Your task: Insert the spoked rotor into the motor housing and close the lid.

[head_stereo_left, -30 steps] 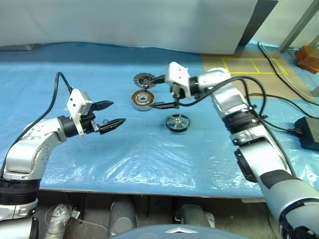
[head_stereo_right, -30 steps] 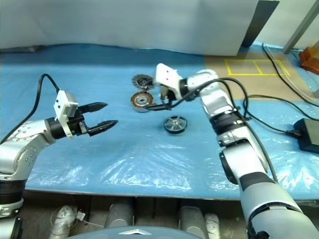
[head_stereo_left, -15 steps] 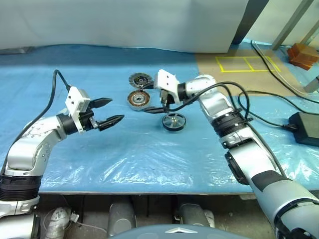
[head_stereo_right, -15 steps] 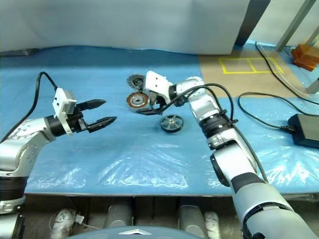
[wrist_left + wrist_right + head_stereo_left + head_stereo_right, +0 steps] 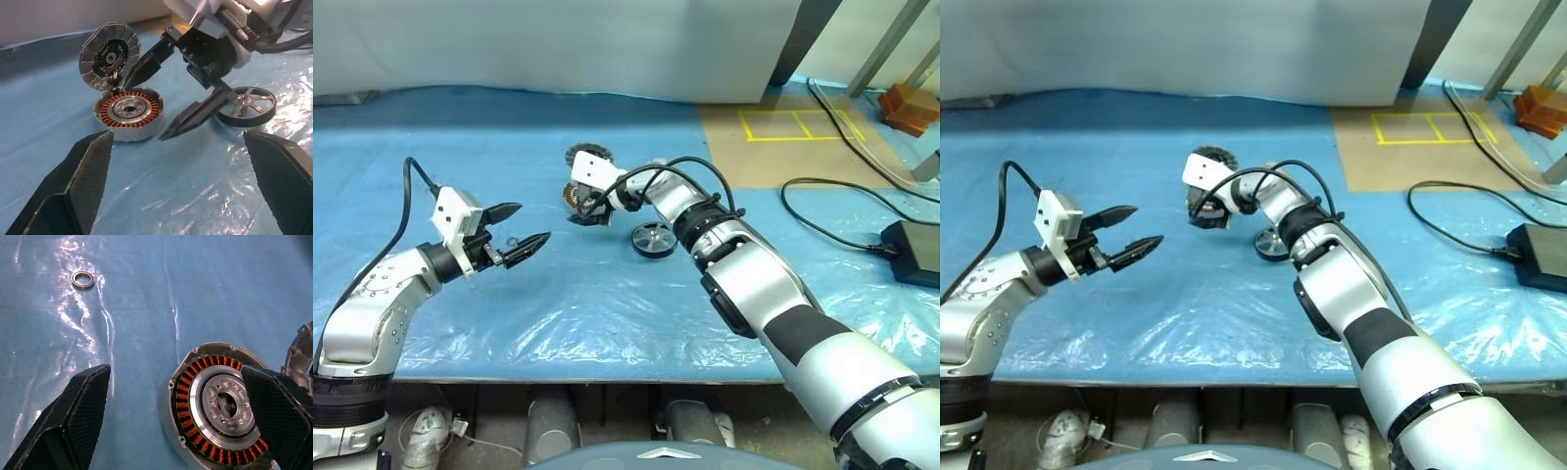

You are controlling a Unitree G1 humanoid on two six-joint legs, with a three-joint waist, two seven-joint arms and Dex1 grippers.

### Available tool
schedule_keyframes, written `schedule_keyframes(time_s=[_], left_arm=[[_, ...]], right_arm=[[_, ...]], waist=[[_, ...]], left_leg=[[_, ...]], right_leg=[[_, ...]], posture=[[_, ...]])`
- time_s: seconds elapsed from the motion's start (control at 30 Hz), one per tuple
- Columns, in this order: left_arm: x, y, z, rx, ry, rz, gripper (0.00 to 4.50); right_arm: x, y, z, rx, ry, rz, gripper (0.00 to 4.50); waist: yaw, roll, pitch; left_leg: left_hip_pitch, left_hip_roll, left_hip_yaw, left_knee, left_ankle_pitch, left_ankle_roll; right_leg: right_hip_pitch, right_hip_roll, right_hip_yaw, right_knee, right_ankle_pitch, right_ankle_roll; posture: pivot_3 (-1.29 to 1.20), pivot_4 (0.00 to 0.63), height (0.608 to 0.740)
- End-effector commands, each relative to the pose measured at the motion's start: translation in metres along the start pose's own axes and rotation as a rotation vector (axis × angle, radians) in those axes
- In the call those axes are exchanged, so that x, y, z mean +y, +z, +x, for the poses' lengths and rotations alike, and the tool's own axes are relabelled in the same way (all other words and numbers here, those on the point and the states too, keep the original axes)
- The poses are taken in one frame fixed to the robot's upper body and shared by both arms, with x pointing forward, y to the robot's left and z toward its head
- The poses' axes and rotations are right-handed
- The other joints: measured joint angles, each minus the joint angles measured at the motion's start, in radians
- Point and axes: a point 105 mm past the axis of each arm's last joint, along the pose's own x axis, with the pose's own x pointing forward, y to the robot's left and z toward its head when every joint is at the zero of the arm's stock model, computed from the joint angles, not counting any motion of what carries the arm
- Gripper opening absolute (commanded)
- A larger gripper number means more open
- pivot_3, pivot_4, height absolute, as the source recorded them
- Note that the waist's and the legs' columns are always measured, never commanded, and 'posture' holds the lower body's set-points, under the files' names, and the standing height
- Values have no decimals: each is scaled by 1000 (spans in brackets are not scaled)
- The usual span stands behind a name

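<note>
Right hand [image 5: 161, 90] shifted left over motor housing [image 5: 129, 112], open, empty

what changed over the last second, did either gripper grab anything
The right gripper swung across toward the robot's left and dropped lower; it now hangs open at the motor housing, holding nothing. Nothing was taken hold of or let go. The left gripper stayed open and about where it was. The housing, its lid standing tilted up behind it, the spoked rotor and a small ring lie as before.
</note>
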Motion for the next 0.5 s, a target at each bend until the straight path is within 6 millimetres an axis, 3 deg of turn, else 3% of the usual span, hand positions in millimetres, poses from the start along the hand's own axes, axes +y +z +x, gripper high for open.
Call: schedule_keyframes(time_s=[0.03,0.3,0.5], left_arm=[[-7,17,-3,-72,16,24,4455],[-6,17,-11,-33,80,108,4455],[-10,14,-12,-25,91,102,4455]], right_arm=[[-7,22,0,-12,-32,-80,4467],[-8,19,8,53,-88,-111,4467],[-7,15,12,49,-132,73,4467]], waist=[[0,0,0],[-1,1,1],[-1,1,1]], left_leg=[[0,0,0,0,0,0],[0,0,0,0,0,0],[-1,0,1,0,0,0]], right_leg=[[0,0,0,0,0,0],[-1,0,0,1,0,-1],[-4,0,1,3,-1,-1]], posture=[[0,150,740],[0,150,740],[0,150,740]])
